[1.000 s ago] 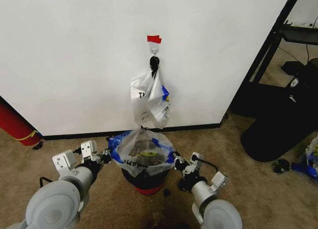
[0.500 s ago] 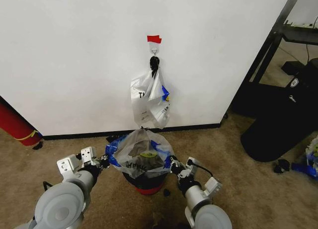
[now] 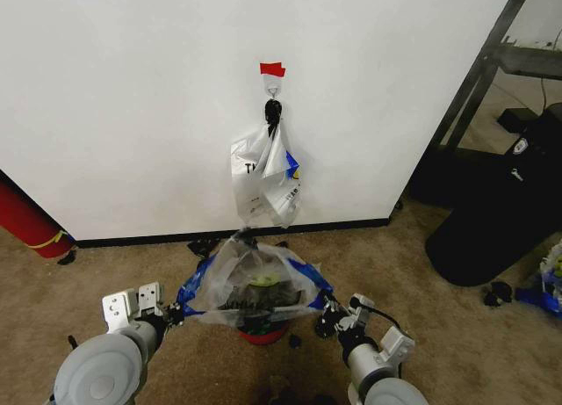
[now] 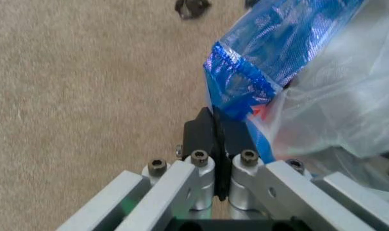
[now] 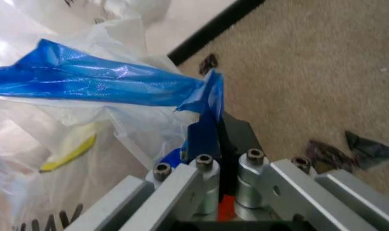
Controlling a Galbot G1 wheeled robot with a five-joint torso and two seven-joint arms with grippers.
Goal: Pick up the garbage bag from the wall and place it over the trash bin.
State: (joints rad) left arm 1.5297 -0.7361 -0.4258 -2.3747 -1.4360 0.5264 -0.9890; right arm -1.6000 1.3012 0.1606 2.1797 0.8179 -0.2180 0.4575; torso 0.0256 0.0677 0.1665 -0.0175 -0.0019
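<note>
The garbage bag hangs spread between the 2 grippers, low over the carpet and directly above the trash bin, whose red base peeks out under the plastic. The left gripper is clamped on the bag's blue-edged handle on its own side; the left wrist view shows its dark pads pressed together with blue film pinched between them. The right gripper is likewise closed on the opposite blue handle, with the plastic running out from between its shut pads in the right wrist view.

Each gripper sits well out to its own side of the bin, so the bag's mouth is pulled into a wide, taut opening, the blue strips forming stretched lines down to each gripper. This spread looks meant to make the mouth broader than the bin's rim so it can pass around it rather than snag on the wire mesh. The yellow smiley print shows through the thin film over the bin's centre.

On the wall behind, a second, whiter bag hangs from the hook below the red tape, just above the stretched one. Whether the held bag's edge is already around the rim cannot be told.
</note>
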